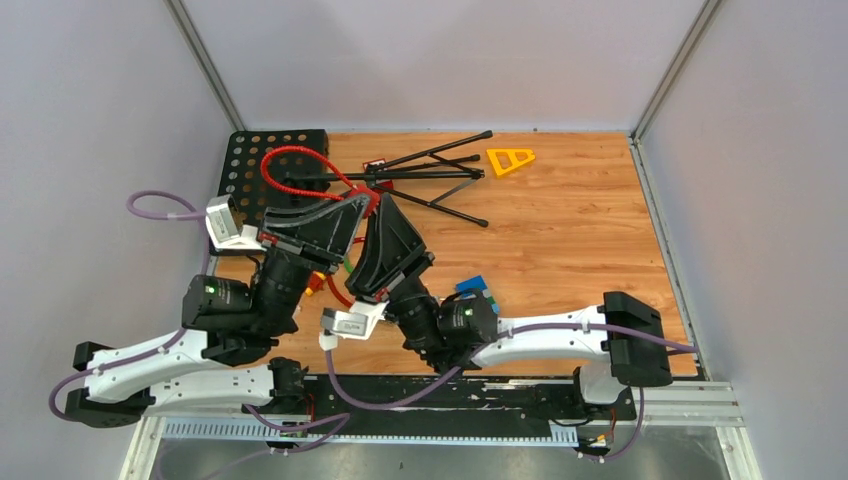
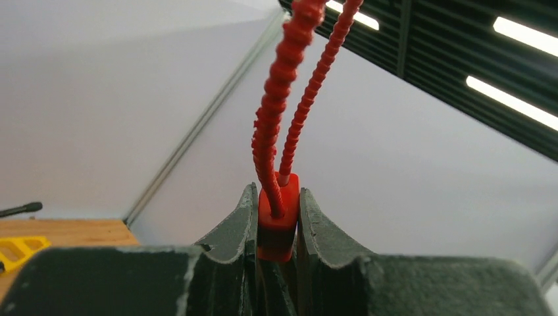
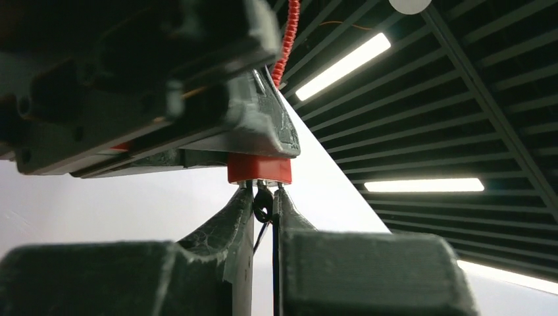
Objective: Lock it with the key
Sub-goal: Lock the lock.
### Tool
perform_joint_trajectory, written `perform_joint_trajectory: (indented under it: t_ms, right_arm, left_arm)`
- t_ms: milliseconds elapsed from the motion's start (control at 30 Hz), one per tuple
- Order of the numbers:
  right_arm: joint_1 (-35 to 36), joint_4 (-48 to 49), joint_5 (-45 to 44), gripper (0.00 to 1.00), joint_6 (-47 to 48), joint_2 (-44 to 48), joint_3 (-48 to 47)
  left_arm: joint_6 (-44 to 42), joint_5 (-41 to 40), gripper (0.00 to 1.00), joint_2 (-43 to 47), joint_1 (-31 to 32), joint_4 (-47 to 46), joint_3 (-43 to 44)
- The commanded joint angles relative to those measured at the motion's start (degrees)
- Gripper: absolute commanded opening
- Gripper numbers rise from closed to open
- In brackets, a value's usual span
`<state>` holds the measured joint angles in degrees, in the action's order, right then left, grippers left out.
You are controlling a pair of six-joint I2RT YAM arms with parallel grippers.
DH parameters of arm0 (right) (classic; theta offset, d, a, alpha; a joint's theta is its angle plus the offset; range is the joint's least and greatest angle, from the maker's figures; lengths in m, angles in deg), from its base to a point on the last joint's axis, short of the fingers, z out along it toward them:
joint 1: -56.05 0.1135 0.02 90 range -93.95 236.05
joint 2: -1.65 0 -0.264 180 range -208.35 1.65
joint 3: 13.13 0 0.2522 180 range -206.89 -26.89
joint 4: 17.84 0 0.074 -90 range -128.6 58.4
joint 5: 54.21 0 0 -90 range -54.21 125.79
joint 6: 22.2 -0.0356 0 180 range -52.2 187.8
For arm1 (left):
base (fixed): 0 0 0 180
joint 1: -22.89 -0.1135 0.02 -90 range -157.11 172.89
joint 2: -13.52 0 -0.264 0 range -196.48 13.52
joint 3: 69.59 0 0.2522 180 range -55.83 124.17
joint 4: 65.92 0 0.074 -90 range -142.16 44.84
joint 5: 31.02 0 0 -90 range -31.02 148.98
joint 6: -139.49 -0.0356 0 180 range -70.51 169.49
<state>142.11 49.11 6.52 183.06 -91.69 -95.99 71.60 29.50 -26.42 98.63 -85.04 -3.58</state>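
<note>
— Where's the red ribbed cable lock (image 2: 278, 220)?
— Held aloft, near left, clamped in the left gripper (image 2: 276, 196).
— Progress?
— The small dark key (image 3: 262, 205), pinched by the right gripper (image 3: 263, 197), meets its underside; turning seems left.

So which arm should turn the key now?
Right. The right gripper is pinched on the key, which meets the underside of the red lock. The left gripper is clamped on the lock, so it should probably just brace it.
</note>
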Motion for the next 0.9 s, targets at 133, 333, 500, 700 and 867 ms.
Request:
perform_joint_trajectory:
  t_ms: [133,333,500,700,867]
  right_arm:
    - [-12.0,-2.0,9.2,0.0,20.1,4.7,-2.7]
    - [-15.8,-4.1,15.3,0.0,19.5,4.5,-1.5]
    - [-16.2,-1.3,18.4,0.0,20.2,3.2,-1.6]
    - [-15.5,4.1,17.3,0.0,19.0,5.8,1.9]
    - [-13.0,7.9,14.3,0.08,16.3,8.8,7.2]
  left_arm:
    - [23.7,-29.8,0.0,-4.3,-0.2,17.1,8.9]
    - [43.5,-34.2,0.0,-8.4,-0.2,45.5,22.8]
    - [49.8,-35.2,0.0,-9.1,-0.2,52.8,25.6]
    - [48.1,-37.3,0.0,-6.2,-0.2,49.3,20.6]
    - [44.5,-38.0,0.0,-3.5,-0.2,43.7,16.2]
